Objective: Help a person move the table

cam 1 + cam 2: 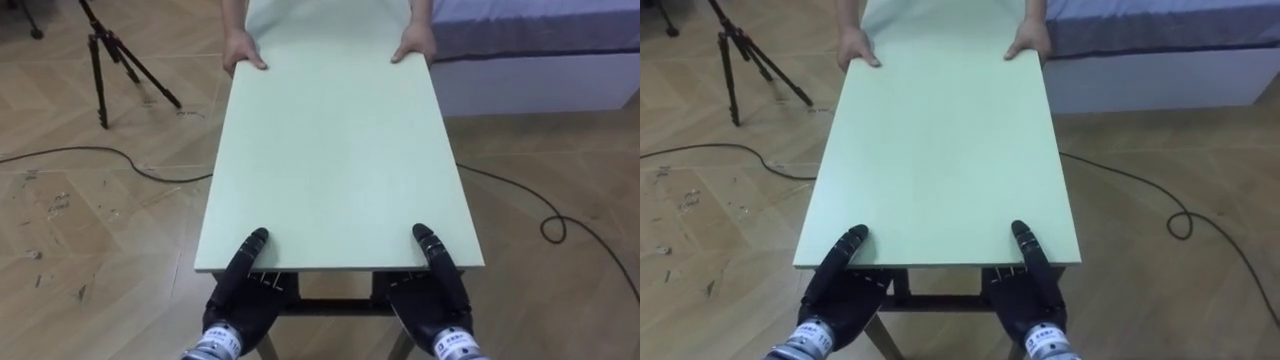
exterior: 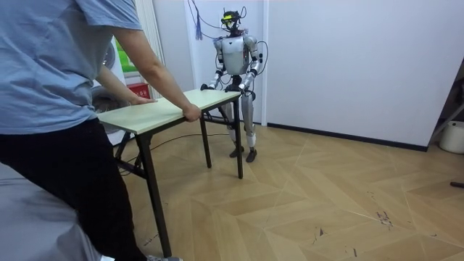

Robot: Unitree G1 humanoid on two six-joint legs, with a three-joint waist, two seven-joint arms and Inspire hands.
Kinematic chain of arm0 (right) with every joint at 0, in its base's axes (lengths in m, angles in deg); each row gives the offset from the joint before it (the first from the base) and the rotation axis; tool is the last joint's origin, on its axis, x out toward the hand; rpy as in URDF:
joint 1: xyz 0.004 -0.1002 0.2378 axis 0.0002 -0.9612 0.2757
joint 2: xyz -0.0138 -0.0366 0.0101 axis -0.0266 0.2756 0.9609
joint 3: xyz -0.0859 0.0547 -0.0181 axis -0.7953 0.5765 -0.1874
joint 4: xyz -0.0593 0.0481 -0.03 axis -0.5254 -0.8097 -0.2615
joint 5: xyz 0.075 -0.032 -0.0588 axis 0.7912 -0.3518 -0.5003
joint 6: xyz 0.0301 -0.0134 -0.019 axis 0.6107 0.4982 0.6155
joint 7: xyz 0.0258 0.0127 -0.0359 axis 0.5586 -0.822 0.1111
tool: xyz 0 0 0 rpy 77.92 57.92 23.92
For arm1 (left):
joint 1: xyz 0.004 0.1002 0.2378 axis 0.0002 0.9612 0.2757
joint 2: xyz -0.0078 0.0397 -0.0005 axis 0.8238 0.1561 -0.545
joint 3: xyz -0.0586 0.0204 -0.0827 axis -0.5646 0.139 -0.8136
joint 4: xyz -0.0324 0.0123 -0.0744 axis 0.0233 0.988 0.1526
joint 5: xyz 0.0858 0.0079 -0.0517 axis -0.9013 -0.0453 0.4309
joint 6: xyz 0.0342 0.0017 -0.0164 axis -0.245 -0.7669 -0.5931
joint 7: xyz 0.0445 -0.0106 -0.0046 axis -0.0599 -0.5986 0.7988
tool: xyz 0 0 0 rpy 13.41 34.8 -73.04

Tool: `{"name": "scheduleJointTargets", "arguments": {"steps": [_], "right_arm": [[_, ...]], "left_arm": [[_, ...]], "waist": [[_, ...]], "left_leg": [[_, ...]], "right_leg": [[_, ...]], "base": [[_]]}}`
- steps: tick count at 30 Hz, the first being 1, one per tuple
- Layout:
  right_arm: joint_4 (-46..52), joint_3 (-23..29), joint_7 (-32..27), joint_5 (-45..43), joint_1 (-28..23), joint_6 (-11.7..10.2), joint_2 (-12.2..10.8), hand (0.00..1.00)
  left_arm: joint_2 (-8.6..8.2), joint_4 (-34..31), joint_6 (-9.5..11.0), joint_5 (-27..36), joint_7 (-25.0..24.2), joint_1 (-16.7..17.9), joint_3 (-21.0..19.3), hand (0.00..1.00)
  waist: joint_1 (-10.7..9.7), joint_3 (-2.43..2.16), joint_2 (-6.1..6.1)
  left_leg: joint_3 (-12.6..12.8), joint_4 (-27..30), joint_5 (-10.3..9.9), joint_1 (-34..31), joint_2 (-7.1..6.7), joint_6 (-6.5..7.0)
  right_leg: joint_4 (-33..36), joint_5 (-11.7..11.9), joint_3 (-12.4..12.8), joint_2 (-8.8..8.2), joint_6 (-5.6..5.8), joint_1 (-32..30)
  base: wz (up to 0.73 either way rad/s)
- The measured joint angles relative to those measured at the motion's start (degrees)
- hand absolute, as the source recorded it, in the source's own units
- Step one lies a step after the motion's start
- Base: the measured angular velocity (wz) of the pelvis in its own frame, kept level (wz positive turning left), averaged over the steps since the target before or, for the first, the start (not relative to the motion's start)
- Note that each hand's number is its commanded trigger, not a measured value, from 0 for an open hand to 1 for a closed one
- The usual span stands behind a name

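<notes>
A pale green table (image 1: 330, 150) with dark metal legs stretches away from me. My left hand (image 1: 243, 295) clamps its near edge, thumb on top and palm below. My right hand (image 1: 432, 300) grips the same edge the same way further right. Toward the far end a person's hands (image 1: 242, 50) (image 1: 415, 45) hold the two long side edges. In the room view the person in a blue shirt stands in the foreground holding the table (image 2: 163, 109), hand (image 2: 191, 113) on its edge. I stand upright at the opposite end, close to the white wall.
A black tripod (image 1: 110, 60) stands on the wooden floor at the far left. A bed with a grey mattress (image 1: 540, 40) lies at the far right. Dark cables (image 1: 90, 155) (image 1: 560, 225) trail on both sides. A white container (image 2: 453, 136) sits by the wall.
</notes>
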Motion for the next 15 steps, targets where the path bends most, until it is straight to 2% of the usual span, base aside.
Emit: {"name": "scheduleJointTargets", "arguments": {"steps": [3, 15], "right_arm": [[0.0, 0.0, -0.2, -0.1, 0.0, -0.6, 0.1, 1.00], [0.0, 0.0, -0.5, -0.2, 0.1, -0.6, 0.1, 1.00]], "left_arm": [[-0.18, 0.0, -0.1, -0.1, 0.3, 0.0, 0.1, 1.00], [-0.32, 0.0, 0.3, -3.1, 1.1, -0.1, 0.0, 1.00]], "waist": [[0.0, 0.01, -0.03], [0.2, -0.06, 0.09]], "left_leg": [[0.1, 0.0, 0.0, 0.0, -0.01, -0.01], [0.1, 0.0, 0.0, 0.0, -0.02, -0.02]], "right_leg": [[0.0, 0.0, 0.0, -0.03, 0.00, 0.0], [0.0, 0.0, -0.1, -0.05, 0.00, 0.0]], "base": [[0.00], [0.00]]}}
